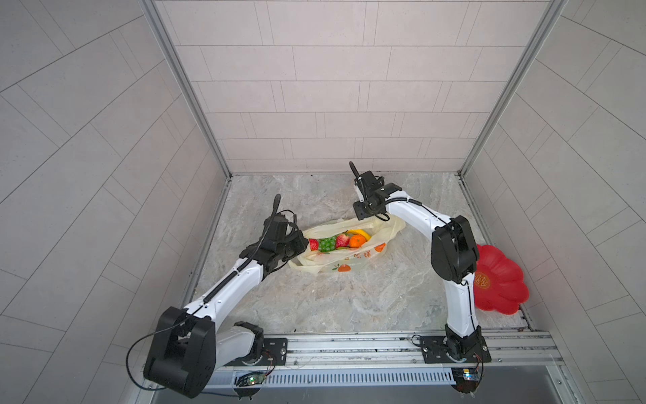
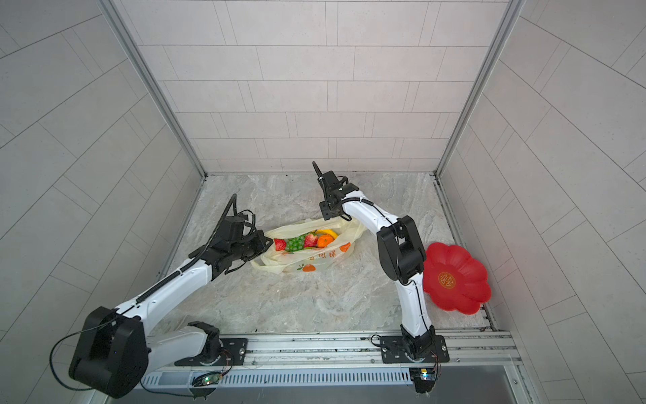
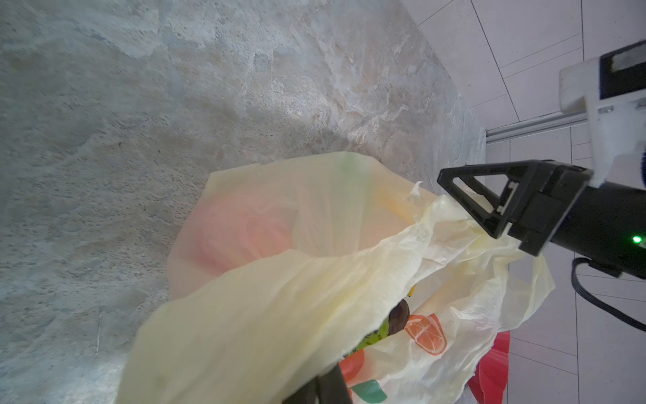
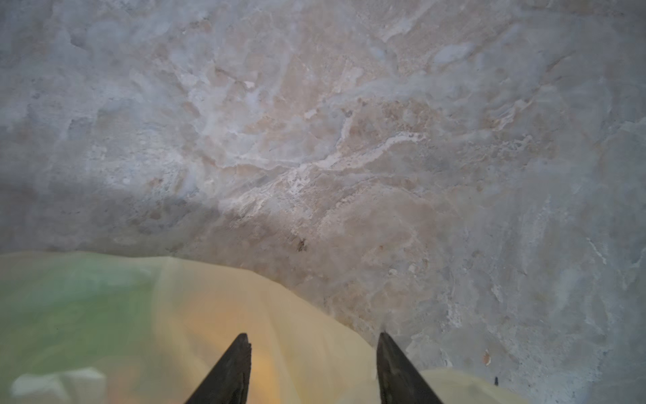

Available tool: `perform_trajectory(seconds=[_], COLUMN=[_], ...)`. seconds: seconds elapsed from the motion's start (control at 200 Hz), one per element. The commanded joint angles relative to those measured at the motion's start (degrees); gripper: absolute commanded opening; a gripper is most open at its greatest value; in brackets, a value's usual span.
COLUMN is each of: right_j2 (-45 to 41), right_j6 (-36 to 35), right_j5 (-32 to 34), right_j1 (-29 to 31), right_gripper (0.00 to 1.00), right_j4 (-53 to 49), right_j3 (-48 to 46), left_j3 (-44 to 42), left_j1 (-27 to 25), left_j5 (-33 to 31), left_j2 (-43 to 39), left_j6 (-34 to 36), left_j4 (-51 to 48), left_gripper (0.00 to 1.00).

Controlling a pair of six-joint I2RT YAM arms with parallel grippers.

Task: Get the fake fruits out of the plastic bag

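Note:
The pale-yellow plastic bag (image 1: 349, 260) (image 2: 314, 260) lies on the stone table, its mouth pulled open. Inside it show the fake fruits: a red one (image 1: 313, 244), green grapes (image 1: 327, 243), a strawberry (image 1: 342, 240), an orange (image 1: 357, 240) and a banana (image 1: 360, 232). My left gripper (image 1: 302, 250) (image 3: 325, 388) is shut on the bag's left rim, with film (image 3: 279, 314) draped over it. A dark brown fruit (image 3: 398, 311) peeks out under that film. My right gripper (image 1: 374, 218) (image 4: 313, 335) stands open, its fingers either side of the bag's far right rim (image 4: 244, 314).
A red flower-shaped plate (image 1: 500, 280) (image 2: 458, 280) sits at the table's right edge behind the right arm. Tiled walls close in the back and both sides. A metal rail (image 1: 349, 344) carrying the arm bases runs along the front.

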Motion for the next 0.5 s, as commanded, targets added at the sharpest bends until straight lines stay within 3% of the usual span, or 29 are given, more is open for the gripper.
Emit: perform_trajectory(seconds=[0.0, 0.205, 0.35, 0.495], right_j2=[-11.14, -24.47, -25.73, -21.7], right_j6=[-0.91, 1.43, 5.17, 7.5], right_j5=[2.27, 9.52, 13.96, 16.91], right_j1=[2.16, 8.81, 9.32, 7.54], right_gripper=[0.61, 0.76, 0.82, 0.84], right_j4=[-3.28, -4.39, -5.14, -5.02], right_j3=[-2.96, -15.21, -20.8, -20.96], left_j3=[0.56, 3.62, 4.22, 3.89], left_j1=[-0.12, -0.15, -0.12, -0.13], left_j5=[-0.88, -2.09, -3.26, -2.55], left_j2=[0.58, 3.31, 3.86, 4.01], left_j6=[-0.86, -1.5, -1.74, -2.21], left_j4=[1.01, -0.28, -0.3, 0.28], left_gripper=[0.0, 0.0, 0.0, 0.0])
